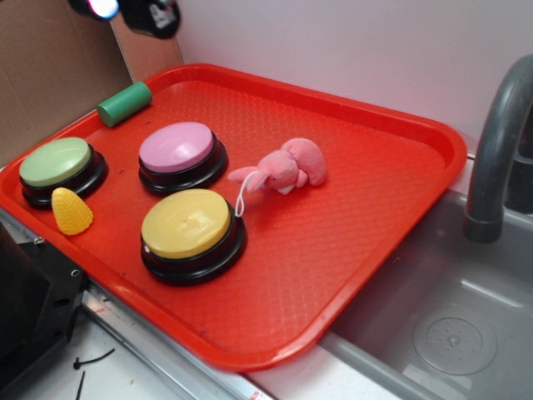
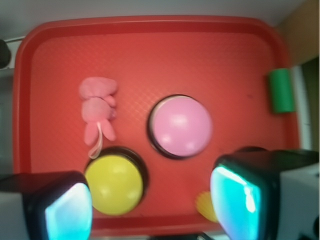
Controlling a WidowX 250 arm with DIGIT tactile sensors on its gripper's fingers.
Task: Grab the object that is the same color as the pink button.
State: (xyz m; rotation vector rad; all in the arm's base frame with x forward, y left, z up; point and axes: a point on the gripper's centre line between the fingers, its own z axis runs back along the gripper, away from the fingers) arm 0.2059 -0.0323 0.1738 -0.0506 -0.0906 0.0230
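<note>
Gripper high above the tray, jaws spread wide, nothing between them; glowing fingertip pads frame the wrist view's lower corners. Landmark: pink button, near tray centre. In the exterior view, pink plush toy lies just right of the pink button, apart from it, white string loop trailing toward the yellow button in front. Green button sits left of the pink button, yellow corn-shaped piece beside it. Green cylinder lies behind, at the tray rim.
</note>
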